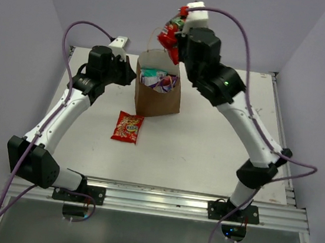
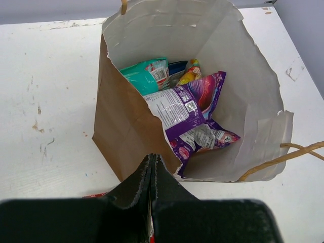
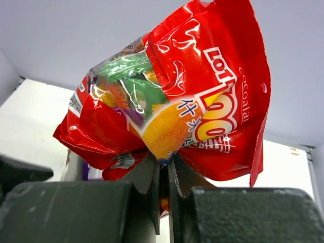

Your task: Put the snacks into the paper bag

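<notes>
The paper bag (image 1: 156, 97) stands upright near the middle of the white table (image 1: 207, 145), its mouth open to the top; inside it lie several snacks: a teal packet (image 2: 142, 76) at the back, a purple packet (image 2: 190, 114) leaning over the others, and between them small parts of a blue packet (image 2: 177, 67) and a yellow packet (image 2: 190, 75). One twisted handle (image 2: 283, 157) hangs outward from the rim.

Above the far right corner of the bag, the right gripper (image 3: 163, 167) holds a red packet (image 3: 202, 101) in the air; the jaws are pressed narrow on its lower edge, and the packet stands up from them, crumpled and glossy. A second red packet (image 1: 127, 127) lies flat on the table, near the bag on its front left side, not touching it.

The left gripper (image 2: 153, 162) is at the left side of the bag, its jaws fully together; the tips are just short of the bag's rim.
</notes>
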`<state>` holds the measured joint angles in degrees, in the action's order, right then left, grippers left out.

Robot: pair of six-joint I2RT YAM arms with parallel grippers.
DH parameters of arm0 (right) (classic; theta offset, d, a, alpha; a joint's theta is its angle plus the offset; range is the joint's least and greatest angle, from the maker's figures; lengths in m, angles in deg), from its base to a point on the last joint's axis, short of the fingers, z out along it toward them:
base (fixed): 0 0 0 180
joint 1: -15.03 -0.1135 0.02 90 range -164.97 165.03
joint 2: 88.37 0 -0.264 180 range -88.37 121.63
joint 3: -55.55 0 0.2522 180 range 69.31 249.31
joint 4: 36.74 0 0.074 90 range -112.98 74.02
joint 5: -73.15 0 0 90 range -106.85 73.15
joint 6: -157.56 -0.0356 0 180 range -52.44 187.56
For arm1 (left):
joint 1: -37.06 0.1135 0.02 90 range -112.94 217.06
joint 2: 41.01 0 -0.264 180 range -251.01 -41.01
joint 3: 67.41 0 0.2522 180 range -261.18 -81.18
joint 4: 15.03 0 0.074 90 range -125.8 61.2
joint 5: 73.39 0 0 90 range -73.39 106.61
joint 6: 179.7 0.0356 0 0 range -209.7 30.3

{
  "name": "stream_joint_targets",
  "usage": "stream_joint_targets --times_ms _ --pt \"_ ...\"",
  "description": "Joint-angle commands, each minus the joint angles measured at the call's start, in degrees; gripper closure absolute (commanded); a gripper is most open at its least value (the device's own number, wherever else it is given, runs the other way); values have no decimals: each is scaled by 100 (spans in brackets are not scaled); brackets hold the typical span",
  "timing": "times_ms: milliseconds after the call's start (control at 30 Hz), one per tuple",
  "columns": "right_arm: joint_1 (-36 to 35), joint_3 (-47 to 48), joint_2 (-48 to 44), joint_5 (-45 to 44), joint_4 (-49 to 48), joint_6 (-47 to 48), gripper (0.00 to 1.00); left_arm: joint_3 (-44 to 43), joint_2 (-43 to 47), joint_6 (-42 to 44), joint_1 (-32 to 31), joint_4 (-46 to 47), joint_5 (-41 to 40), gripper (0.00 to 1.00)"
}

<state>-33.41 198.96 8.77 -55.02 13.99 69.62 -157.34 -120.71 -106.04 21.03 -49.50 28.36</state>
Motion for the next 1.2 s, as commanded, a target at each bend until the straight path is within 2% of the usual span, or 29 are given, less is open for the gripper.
stream_joint_targets --times_ms 0,167,400,433,500,533,633,733,1000,1033,1067,1100,1167 --pt "37 568 1023 416 -1034 531 100 -346 130 -27 39 67 99 100" --pt "256 747 1474 548 -964 514 100 -452 25 -264 39 339 389 100" --pt "283 -210 1237 583 -955 391 100 -391 -203 -440 39 620 539 100" --pt "283 -264 1185 609 -911 374 100 -347 -230 -449 39 656 548 93" --pt "274 -413 1140 653 -859 304 100 -233 -247 -475 39 717 548 87" --pt "283 -466 1123 697 -832 277 100 -206 -256 -476 39 735 557 75" --pt "283 -616 1061 767 -744 163 100 -136 -318 -493 30 735 539 60" --pt "283 -738 974 873 -691 40 100 -110 -371 -449 30 700 443 52" --pt "283 -976 771 1189 -542 -101 99 -110 -573 -405 21 612 434 51" --pt "274 -976 771 1259 -498 -110 87 -101 -564 -370 21 595 416 62" --pt "266 -967 762 1260 -428 -119 68 -83 -555 -353 21 594 364 69" --pt "274 -950 719 1251 -393 -136 32 -74 -547 -335 21 594 363 78" --pt "265 -906 648 1251 -410 -145 16 -83 -555 -335 21 603 407 84"
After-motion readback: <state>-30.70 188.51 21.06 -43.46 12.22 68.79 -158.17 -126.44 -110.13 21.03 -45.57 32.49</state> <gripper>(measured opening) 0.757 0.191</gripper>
